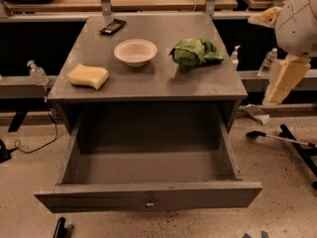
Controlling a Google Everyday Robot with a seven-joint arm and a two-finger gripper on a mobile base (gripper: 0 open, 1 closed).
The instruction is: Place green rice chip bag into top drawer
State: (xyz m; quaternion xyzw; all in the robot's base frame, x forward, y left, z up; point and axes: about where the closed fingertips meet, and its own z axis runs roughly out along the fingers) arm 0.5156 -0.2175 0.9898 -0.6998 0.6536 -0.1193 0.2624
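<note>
The green rice chip bag lies on the counter towards its far right corner, just right of the white bowl and well apart from the yellow sponge at the left. The top drawer stands pulled out below the near edge, and its floor is bare as far as can be seen.

The bag looks crumpled and part flattened, so I judge it light, soft and crackly. It is likely to give under pressure instead of resisting, and its foil is probably slick. A pinch on a raised fold near the middle of the heap seems the safest hold. A grip on a thin outer edge could slide off or only drag the bag along the counter. It should stand a firm squeeze, though the chips inside may break.

The pincer appears to be the cream-coloured piece hanging off the right side of the counter, well apart from the bag and holding nothing. It is wide open. The arm above it is cut off by the right edge. The far side of the bag is hidden by its own folds, and the back of the drawer lies in shadow under the counter.
</note>
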